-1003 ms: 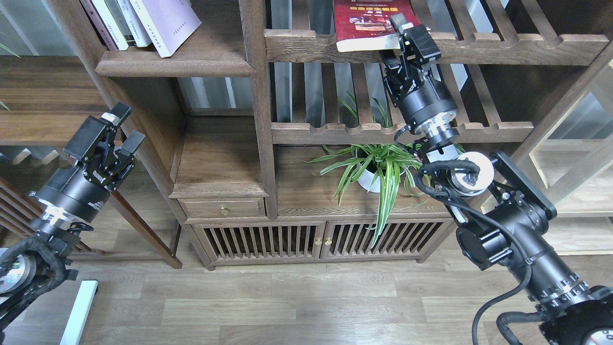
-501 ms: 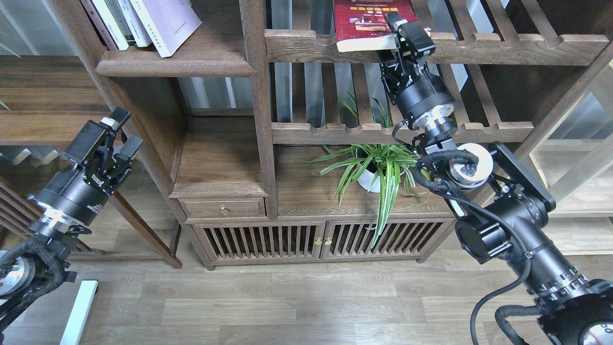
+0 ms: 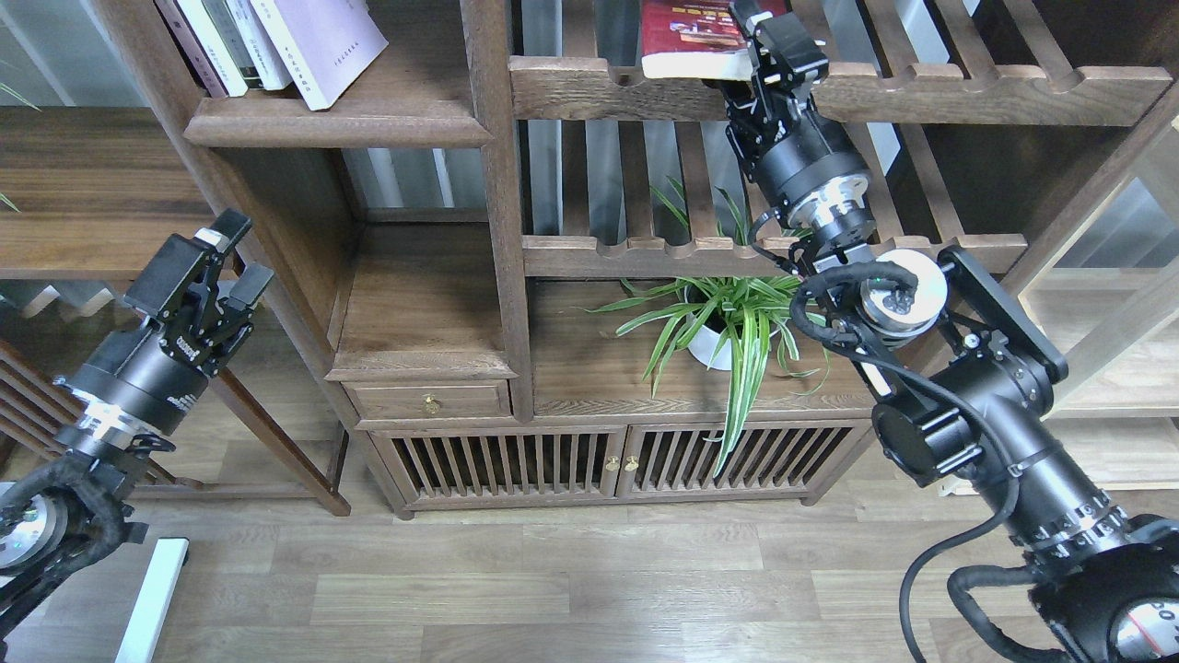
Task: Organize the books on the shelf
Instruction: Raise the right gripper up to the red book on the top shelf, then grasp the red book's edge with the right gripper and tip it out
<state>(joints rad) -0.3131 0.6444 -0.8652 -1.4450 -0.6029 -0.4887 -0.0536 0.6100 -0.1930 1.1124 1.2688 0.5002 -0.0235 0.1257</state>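
The left tool (image 3: 224,261) hangs low at the left, fingers apart and empty. Farther off, the right arm reaches up steeply, its right tool (image 3: 757,57) clamped on the near corner of the red book (image 3: 686,37), which lies on the slatted rack (image 3: 921,87). To do this well, lift it clear of the rail before carrying it left to the shelf (image 3: 336,124), where the other books (image 3: 276,41) lean.

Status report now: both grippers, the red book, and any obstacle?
Right gripper shut on red book at slatted rail. Left gripper open, holding nothing. Potted plant below right arm, apart.
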